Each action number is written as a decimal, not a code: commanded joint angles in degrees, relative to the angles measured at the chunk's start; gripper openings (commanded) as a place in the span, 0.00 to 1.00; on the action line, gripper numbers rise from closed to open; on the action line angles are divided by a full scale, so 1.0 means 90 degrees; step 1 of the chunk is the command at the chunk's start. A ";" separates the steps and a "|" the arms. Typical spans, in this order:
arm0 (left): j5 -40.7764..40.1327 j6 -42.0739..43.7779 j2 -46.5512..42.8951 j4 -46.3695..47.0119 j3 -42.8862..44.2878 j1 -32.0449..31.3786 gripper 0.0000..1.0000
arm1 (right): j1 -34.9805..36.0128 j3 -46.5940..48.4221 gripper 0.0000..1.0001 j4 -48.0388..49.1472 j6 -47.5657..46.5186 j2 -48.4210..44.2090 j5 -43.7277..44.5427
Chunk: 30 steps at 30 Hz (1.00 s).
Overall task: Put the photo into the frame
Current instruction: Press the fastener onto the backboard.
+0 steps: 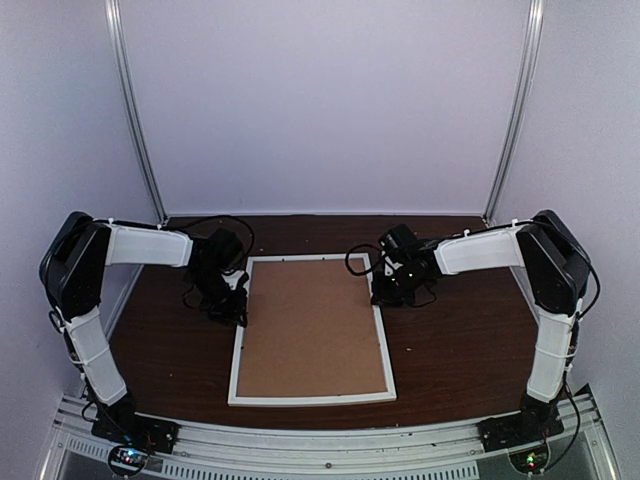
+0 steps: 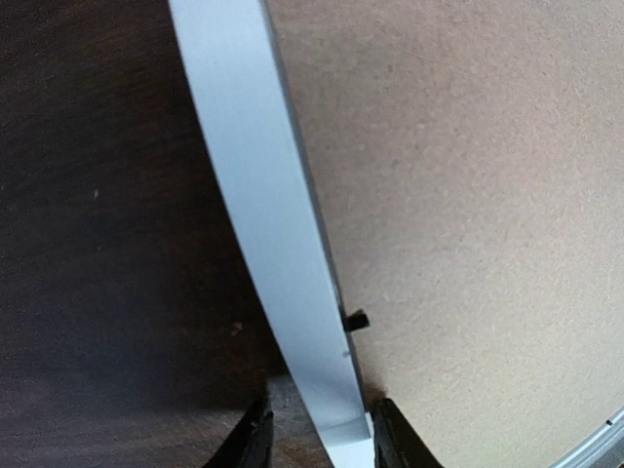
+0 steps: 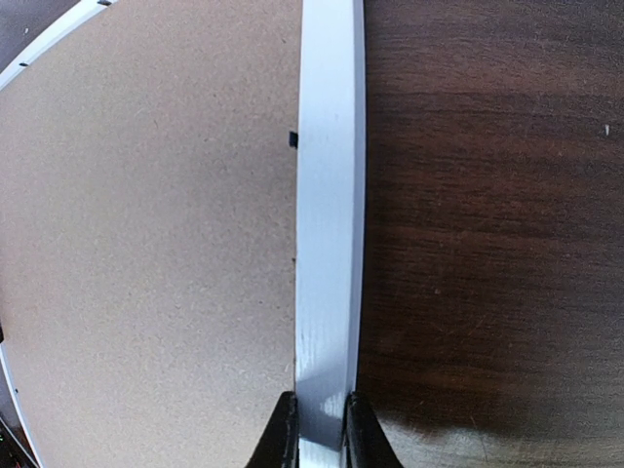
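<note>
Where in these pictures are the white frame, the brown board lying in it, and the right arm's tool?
frame (image 1: 310, 398), top view, on its near white rail.
brown board (image 1: 312, 325), top view, middle of its surface.
right tool (image 3: 320, 434), right wrist view, between its two fingertips astride the frame's rail.

Take 12 o'clock as straight away from the arm bases. The frame (image 1: 240, 345) lies flat on the table (image 1: 460, 350), about at its middle, with its long sides running from 12 to 6. The backing board (image 1: 312, 325) lies inside the frame, reaching every rail. Your left gripper (image 1: 235, 305) is at the frame's 10 o'clock, with the left rail between its fingers: one finger is on the table side, the other on the board side. Your right gripper (image 1: 385, 292) is at the frame's 2 o'clock and straddles the right rail the same way. The left base (image 1: 135, 425) sits at 7 o'clock and the right base (image 1: 520, 430) at 5, both at the table's near edge.
</note>
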 commanded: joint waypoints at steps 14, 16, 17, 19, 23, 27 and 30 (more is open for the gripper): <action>0.0416 -0.0227 0.0148 0.0430 -0.0143 0.0016 0.06 | 0.0007 0.0366 0.38 -0.1064 -0.0263 -0.0341 -0.0149; 0.0414 -0.0293 0.0117 0.0451 -0.0161 -0.0002 0.05 | 0.0001 0.0508 0.40 -0.1272 -0.0341 -0.0433 -0.0069; 0.0416 -0.0331 0.0092 0.0450 -0.0167 -0.0017 0.05 | 0.0001 0.0578 0.42 -0.1382 -0.0396 -0.0481 -0.0007; 0.0384 -0.0390 0.0049 0.0467 -0.0181 -0.0040 0.05 | 0.0000 0.0716 0.43 -0.1653 -0.0502 -0.0546 0.0132; 0.0392 -0.0407 0.0016 0.0471 -0.0192 -0.0095 0.04 | 0.0004 0.0937 0.44 -0.1977 -0.0698 -0.0611 0.0555; 0.0424 -0.0379 -0.0021 0.0467 -0.0235 -0.0129 0.02 | -0.0008 0.1528 0.44 -0.2523 -0.0979 -0.0296 0.1056; 0.0483 -0.0389 -0.0071 0.0468 -0.0264 -0.0171 0.01 | -0.0017 0.2011 0.43 -0.2878 -0.1111 0.0012 0.1306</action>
